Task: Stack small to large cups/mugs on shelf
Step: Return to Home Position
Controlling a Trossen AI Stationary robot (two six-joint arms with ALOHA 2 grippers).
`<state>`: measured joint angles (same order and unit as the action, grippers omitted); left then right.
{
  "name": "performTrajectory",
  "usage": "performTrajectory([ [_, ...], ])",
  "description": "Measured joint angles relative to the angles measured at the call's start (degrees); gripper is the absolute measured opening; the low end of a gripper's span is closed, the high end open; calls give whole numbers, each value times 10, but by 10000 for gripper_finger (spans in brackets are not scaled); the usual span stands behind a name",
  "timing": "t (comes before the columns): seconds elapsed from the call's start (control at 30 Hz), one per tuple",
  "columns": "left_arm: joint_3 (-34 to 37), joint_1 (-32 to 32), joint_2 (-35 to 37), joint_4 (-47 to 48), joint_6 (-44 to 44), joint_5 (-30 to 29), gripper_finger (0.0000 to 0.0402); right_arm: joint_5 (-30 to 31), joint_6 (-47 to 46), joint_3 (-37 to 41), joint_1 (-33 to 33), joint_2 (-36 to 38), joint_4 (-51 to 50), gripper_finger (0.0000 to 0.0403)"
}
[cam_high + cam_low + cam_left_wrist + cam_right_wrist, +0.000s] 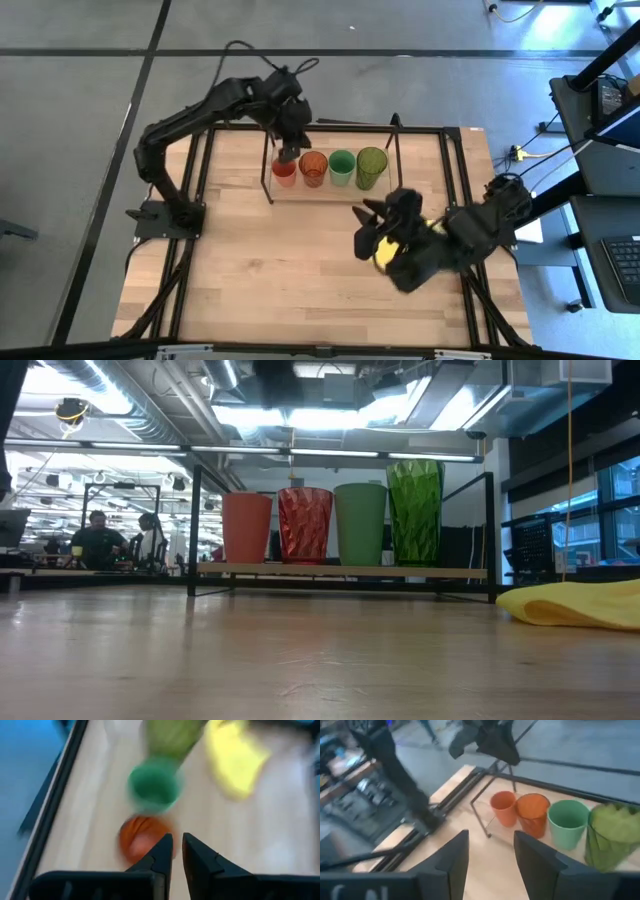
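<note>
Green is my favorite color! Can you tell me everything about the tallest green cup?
The tallest cup is dark olive green and looks like see-through plastic with a bumpy diamond pattern. It has no handle and widens toward its open top. It stands upright on the shelf's wooden board, at one end of the row of four, beside the plain green cup. I cannot tell whether those two touch. Nothing else touches it.

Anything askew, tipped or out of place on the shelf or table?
Nothing stands out. The four cups stand upright in a rising-size row on the shelf; the yellow cloth lies crumpled on the table. Left gripper is above the orange-red cup, right gripper by the cloth.
</note>
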<state>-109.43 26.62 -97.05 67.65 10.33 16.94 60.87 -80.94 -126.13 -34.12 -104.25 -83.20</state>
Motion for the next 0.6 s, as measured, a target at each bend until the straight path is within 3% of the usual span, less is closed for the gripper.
performTrajectory([
  [0.13,-7,-49,34,-76,-49,43,35,-81,173,-88,24,2,53,158],
  [0.33,24,-174,79,-148,-96,95,35,-280,573,-65,46,23,374,158],
  [0.47,58,-278,108,-166,-139,18,35,-389,685,-65,59,23,462,158],
  [0.6,123,-377,171,-315,-194,-88,35,-455,694,-64,77,22,455,158],
])
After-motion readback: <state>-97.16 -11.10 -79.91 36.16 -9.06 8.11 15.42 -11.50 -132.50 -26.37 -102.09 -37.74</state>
